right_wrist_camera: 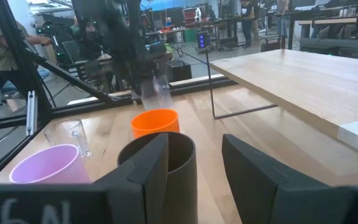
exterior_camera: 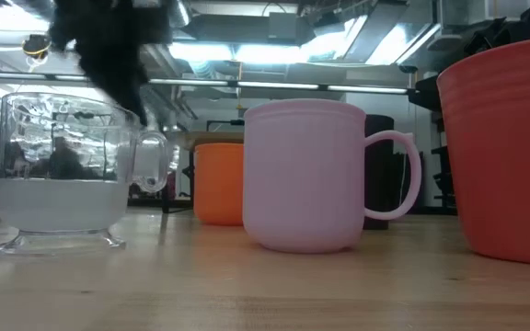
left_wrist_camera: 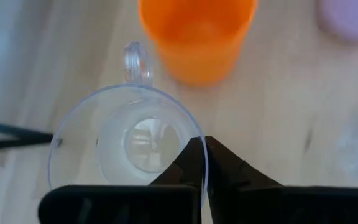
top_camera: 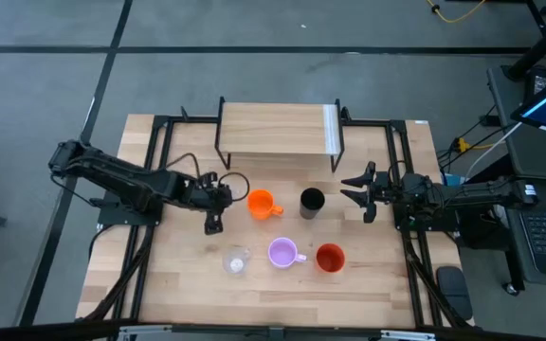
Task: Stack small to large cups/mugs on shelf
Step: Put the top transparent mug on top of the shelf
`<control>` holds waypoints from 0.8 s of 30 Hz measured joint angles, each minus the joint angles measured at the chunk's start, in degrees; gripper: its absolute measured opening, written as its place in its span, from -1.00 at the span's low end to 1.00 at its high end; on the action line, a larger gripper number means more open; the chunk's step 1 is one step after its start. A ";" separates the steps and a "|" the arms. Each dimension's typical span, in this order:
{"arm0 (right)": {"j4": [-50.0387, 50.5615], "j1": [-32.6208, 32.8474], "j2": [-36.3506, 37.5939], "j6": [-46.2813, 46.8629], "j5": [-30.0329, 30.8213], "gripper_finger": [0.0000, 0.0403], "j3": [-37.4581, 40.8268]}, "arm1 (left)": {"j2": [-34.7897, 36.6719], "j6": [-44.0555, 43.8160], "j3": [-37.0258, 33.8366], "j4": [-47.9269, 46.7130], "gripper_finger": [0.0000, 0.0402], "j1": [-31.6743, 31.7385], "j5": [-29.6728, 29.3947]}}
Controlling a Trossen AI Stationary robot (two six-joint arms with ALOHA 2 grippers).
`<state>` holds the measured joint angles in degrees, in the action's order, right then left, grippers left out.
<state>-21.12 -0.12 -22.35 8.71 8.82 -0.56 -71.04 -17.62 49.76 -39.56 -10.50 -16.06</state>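
My left gripper is shut on a clear glass cup, just left of the orange mug. My right gripper is open and level. Its fingers stand to the right of the black cup, apart from it; the right wrist view shows the black cup just ahead of them. A second clear glass cup, the lilac mug and the red-orange cup stand on the table nearer the front. The shelf stands at the back on its wire legs. My left gripper pinches the glass cup's rim on the side away from its handle, one finger inside the cup and one outside. The fingers come from above, pointing down. The cup is upright, mouth up; I cannot tell whether its foot is on the table.
The shelf's pale strip is at its right end, and its top board is bare. Black frame rails run along both table sides. A person stands beyond the table.
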 joint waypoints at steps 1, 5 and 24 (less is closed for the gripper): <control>-0.12 -0.01 -0.02 0.02 -0.02 -0.24 0.00 | -0.15 0.11 2.36 -1.16 -0.99 -0.02 -0.42; -0.88 0.00 -0.02 0.06 0.00 -0.24 0.00 | -0.97 4.33 12.96 -5.63 -0.99 1.61 -4.82; 2.72 0.00 -0.04 0.73 0.05 -0.24 -3.26 | -22.50 21.43 53.82 -25.94 -1.00 41.23 9.13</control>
<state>-18.40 -0.12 -22.39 9.45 8.86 -3.81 -93.53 3.81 103.58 -65.50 30.73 -6.93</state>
